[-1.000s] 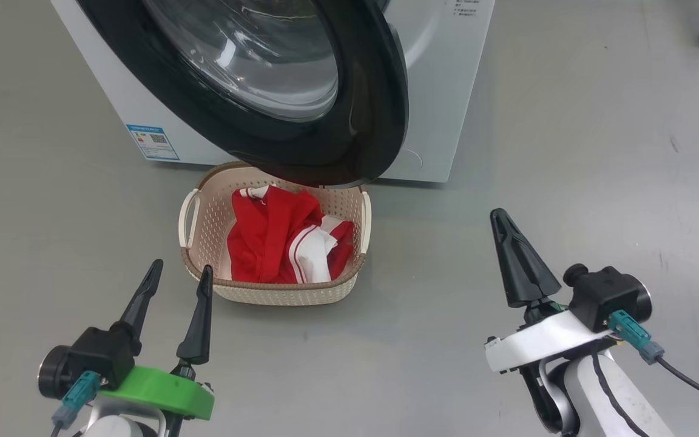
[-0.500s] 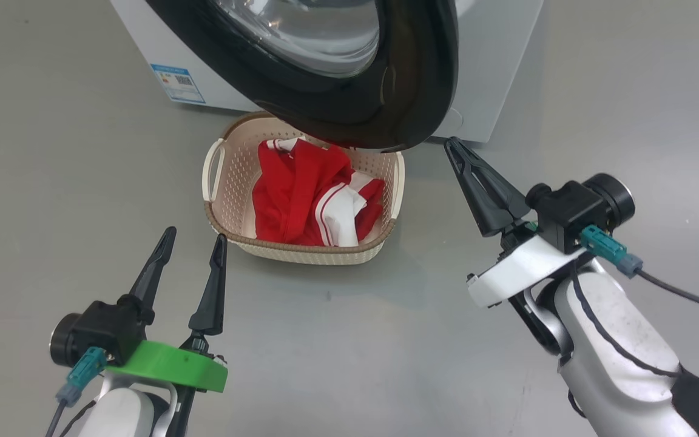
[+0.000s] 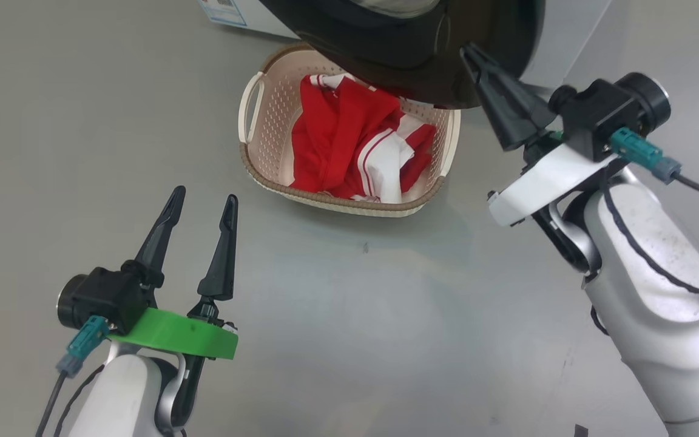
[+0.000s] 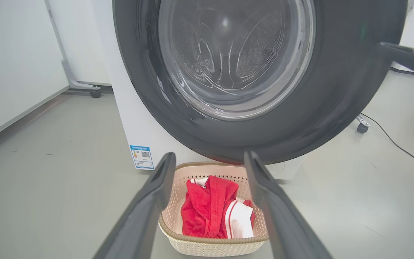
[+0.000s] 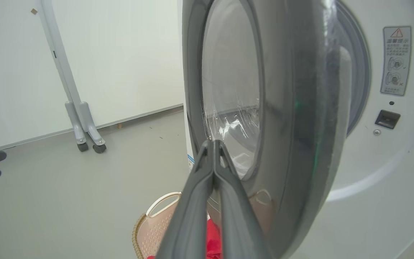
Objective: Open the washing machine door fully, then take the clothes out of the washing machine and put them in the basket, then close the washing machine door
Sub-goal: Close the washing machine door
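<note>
Head view: right gripper (image 3: 469,51), fingers together, sat at door (image 3: 386,48) rim, upper right; left gripper (image 3: 204,195) gaped, empty. Door looked stiff, slick: push rim.

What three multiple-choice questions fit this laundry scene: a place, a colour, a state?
1. Where do the red jerseys lie? A in the drum; B in the basket; C on the floor.
2. What colour is the mount behind the left end effector? A green; B orange; C blue.
3. How is the right end effector? A wide open; B shut on a jersey; C shut, empty.
Answers: 1 B, heaped inside its perforated walls. 2 A, bright green in the head view. 3 C, fingers pressed together, nothing between.
</note>
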